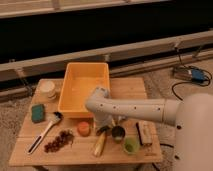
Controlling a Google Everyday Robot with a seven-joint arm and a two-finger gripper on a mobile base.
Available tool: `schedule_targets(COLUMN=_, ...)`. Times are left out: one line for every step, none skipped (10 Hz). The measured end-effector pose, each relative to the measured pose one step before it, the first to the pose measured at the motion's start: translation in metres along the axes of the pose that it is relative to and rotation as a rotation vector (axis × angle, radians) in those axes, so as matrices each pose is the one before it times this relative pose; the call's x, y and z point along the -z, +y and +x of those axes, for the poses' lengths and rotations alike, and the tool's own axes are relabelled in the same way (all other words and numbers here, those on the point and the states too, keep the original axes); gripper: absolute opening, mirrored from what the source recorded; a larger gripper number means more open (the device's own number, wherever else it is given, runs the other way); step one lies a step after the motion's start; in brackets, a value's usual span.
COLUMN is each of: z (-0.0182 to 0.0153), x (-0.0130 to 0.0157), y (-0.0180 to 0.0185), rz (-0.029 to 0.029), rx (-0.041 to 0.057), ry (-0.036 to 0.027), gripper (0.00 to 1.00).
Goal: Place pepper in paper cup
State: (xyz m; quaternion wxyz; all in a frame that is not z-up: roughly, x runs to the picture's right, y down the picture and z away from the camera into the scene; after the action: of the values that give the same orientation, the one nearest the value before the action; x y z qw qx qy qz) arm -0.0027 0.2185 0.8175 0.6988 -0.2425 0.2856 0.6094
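Observation:
The pepper (102, 131), slim and dark green, lies on the wooden table (150, 90) between an orange piece and a dark metal cup. My gripper (107, 123) hangs at the end of the white arm (135, 109), just above the pepper's far end. Its fingers look open with nothing in them. The arm partly hides the pepper's upper end. The paper cup (48, 89), squat and cream-white, stands at the table's back left corner, well away from the gripper.
A yellow bin (84, 87) fills the table's back middle. Near the front are the orange piece (83, 128), a pale corn-like stick (99, 145), a dark metal cup (118, 133), a light green cup (130, 145) and a brown bar (144, 133). To the left lie a green sponge (38, 113), a spatula (44, 132) and grapes (59, 141).

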Motion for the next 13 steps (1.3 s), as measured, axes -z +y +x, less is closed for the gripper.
schedule_targets(z=-0.00274, x=0.0021, y=-0.0055, rz=-0.01084, rx=-0.0242, ry=-0.00522, gripper=0.7)
schedule_targets(z=-0.00143, x=0.00318, y=-0.00385, rz=-0.01672, rx=-0.01535, ry=-0.0005, gripper=0.7)
schedule_targets(z=-0.00034, x=0.00486, y=-0.00565, rz=-0.0251, rx=-0.01113, ry=-0.0009, gripper=0.7)
schedule_targets(z=-0.00063, x=0.00208, y=-0.00177, rz=-0.00922, rx=-0.00308, ry=-0.00163, gripper=0.7)
schedule_targets(z=-0.00099, x=0.00216, y=-0.00189, rz=-0.00905, rx=-0.00143, ry=-0.00477, gripper=0.7)
schedule_targets(z=-0.00118, x=0.003, y=-0.00154, rz=-0.00561, rx=0.00699, ry=-0.00642, gripper=0.7)
schedule_targets(z=-0.00099, x=0.00217, y=0.00029, rz=-0.00212, rx=0.01235, ry=-0.00531, gripper=0.7)
schedule_targets(z=-0.00097, x=0.00109, y=0.00062, rz=-0.00144, rx=0.00912, ry=-0.00563, gripper=0.7)
schedule_targets(z=-0.00109, x=0.00036, y=-0.00037, rz=0.00348, rx=0.00516, ry=-0.00515, gripper=0.7)
schedule_targets(z=-0.00286, x=-0.00009, y=-0.00114, rz=0.00741, rx=-0.00535, ry=-0.00652, gripper=0.7)
schedule_targets(z=-0.001, x=-0.00129, y=-0.00227, rz=0.01539, rx=-0.0246, ry=0.00054, gripper=0.7)
schedule_targets(z=-0.00076, x=-0.00144, y=-0.00163, rz=0.01647, rx=-0.03798, ry=-0.00007, gripper=0.7)
schedule_targets(z=-0.00036, x=-0.00262, y=0.00057, rz=0.01589, rx=-0.04323, ry=0.00059, gripper=0.7)
